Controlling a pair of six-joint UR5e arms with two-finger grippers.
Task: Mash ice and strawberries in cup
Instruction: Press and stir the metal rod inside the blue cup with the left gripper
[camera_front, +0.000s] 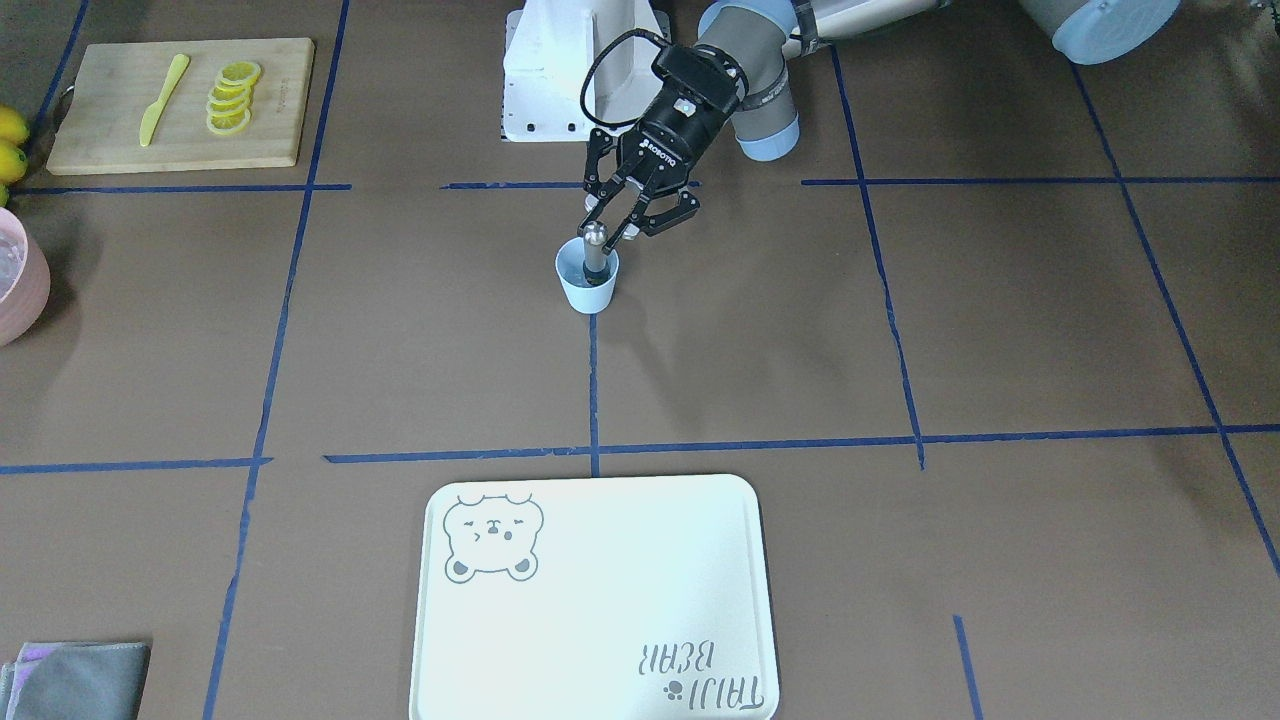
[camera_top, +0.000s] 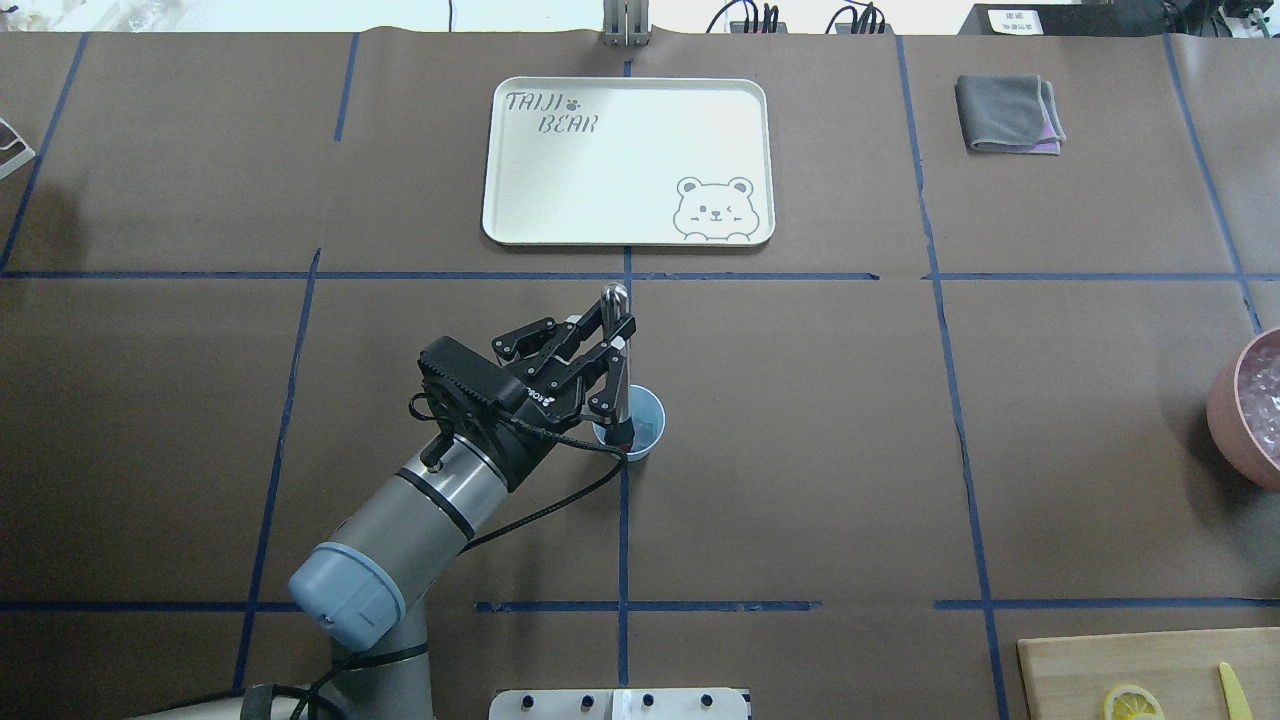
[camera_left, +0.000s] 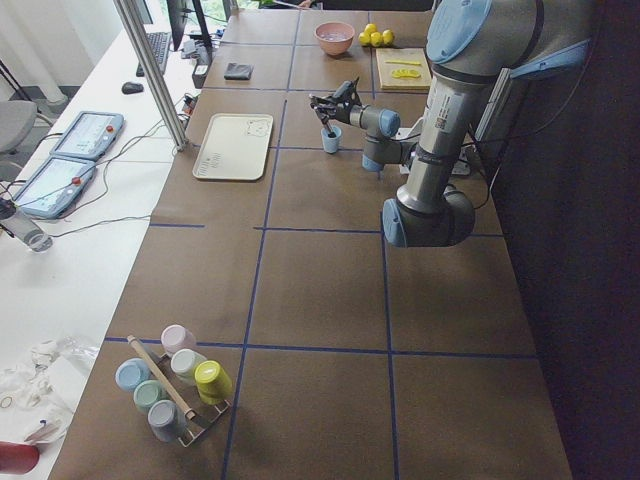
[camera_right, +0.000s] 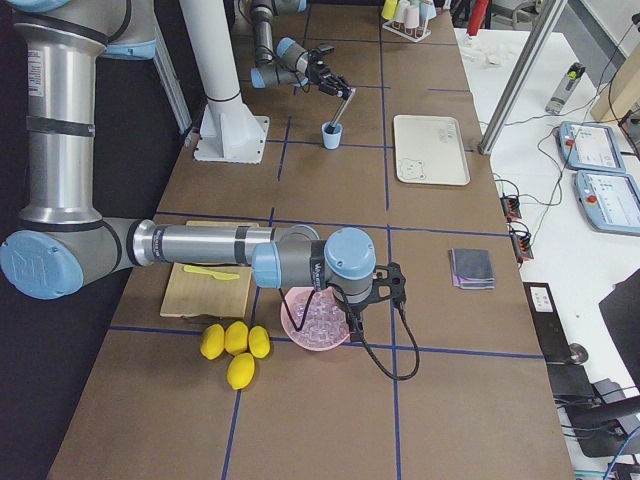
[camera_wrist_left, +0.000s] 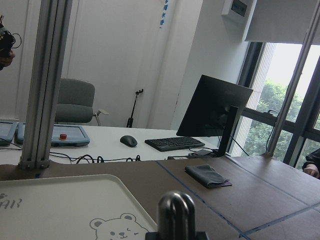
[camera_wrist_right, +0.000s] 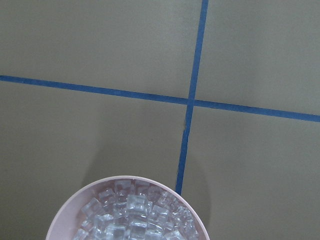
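- Centrally, cup stands on a tape line, contents hidden.
- Left gripper closed on a metal masher standing in it.
- Right gripper, over pink bowl: empty; whether open or closed, cannot tell.

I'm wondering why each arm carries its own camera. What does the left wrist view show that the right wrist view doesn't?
Only the left: the bear tray, a folded grey cloth, the top of the metal masher, a monitor beyond. Only the right: a pink bowl of ice cubes. Both: the brown table with blue tape lines.
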